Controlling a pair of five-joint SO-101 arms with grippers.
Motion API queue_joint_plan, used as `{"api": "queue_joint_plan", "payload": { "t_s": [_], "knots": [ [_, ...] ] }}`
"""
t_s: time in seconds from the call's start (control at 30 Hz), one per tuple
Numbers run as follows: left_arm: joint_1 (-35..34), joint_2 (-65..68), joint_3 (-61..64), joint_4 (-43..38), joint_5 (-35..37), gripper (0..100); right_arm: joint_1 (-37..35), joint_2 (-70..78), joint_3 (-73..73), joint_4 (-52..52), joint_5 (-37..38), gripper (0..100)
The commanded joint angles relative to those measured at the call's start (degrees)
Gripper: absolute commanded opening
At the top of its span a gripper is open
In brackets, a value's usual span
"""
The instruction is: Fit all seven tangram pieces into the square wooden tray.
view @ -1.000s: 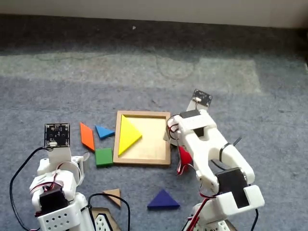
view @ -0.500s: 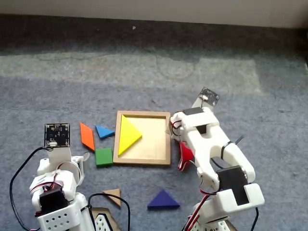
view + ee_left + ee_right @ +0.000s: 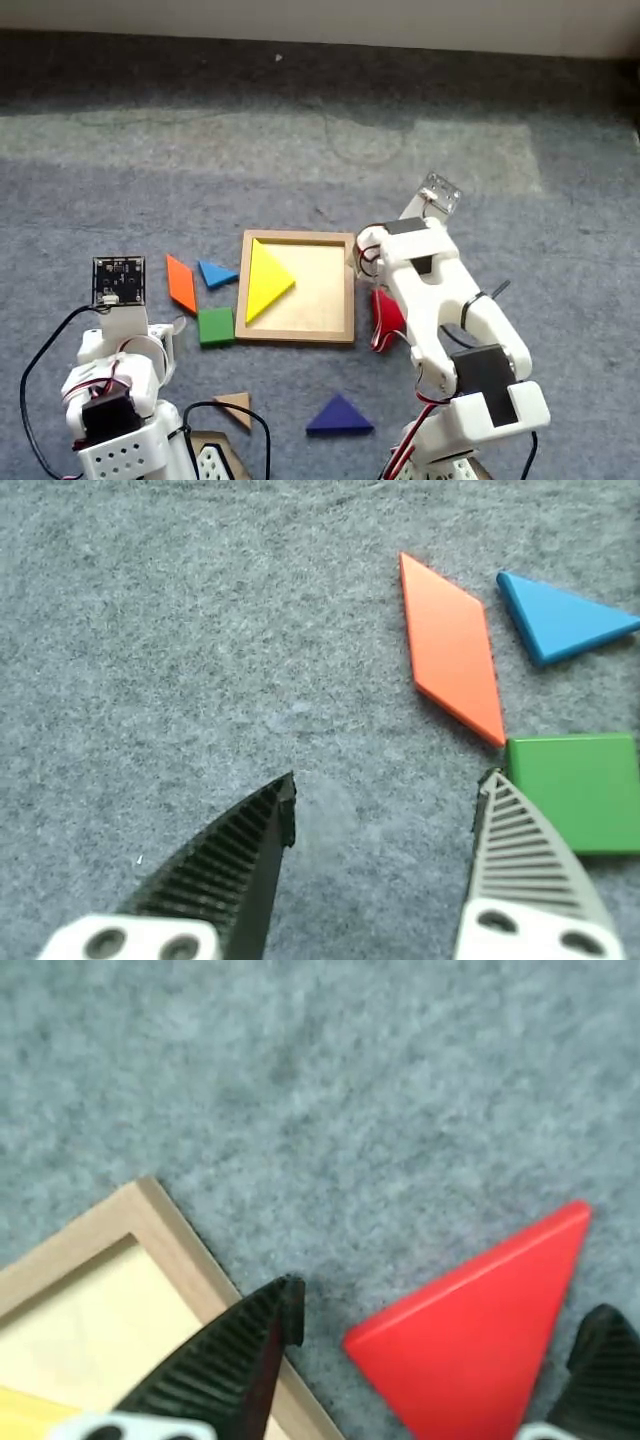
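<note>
Nearest you, the tan triangle (image 3: 236, 405) and dark blue triangle (image 3: 340, 415) lie loose on the counter (image 3: 520, 230). Your left hand (image 3: 390, 780) stands wide, just beside the green square (image 3: 580, 790) and orange parallelogram (image 3: 452, 647). Your right hand (image 3: 445, 1305) stands wide astride the red triangle (image 3: 470, 1345), close to the tray (image 3: 170, 1230) corner. The yellow triangle (image 3: 265, 280) sits inside the tray.

Grey felt (image 3: 120, 200) covers the desk (image 3: 585, 190), with a paler band (image 3: 300, 150) across the felt's far half and a white strip (image 3: 400, 20) beyond its far edge.
</note>
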Motion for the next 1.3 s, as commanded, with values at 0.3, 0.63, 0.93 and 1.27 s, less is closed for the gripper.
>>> {"api": "queue_joint_plan", "payload": {
  "t_s": [0.3, 0.63, 0.93, 1.27],
  "knots": [
    [-0.66, -0.13, -0.48, -0.88, -0.44, 29, 0.31, -0.04, 1.27, -0.57, -0.62, 40.0],
    [-0.66, -0.13, -0.48, -0.88, -0.44, 29, 0.31, -0.13, 1.54, -0.57, -0.62, 39.9],
    [-0.66, -0.13, -0.48, -0.88, -0.44, 29, 0.22, -0.22, 1.27, -0.57, -0.18, 23.7],
    [-0.66, -0.13, -0.48, -0.88, -0.44, 29, 0.57, -0.66, 1.19, -0.48, -0.18, 21.7]
  ]
}}
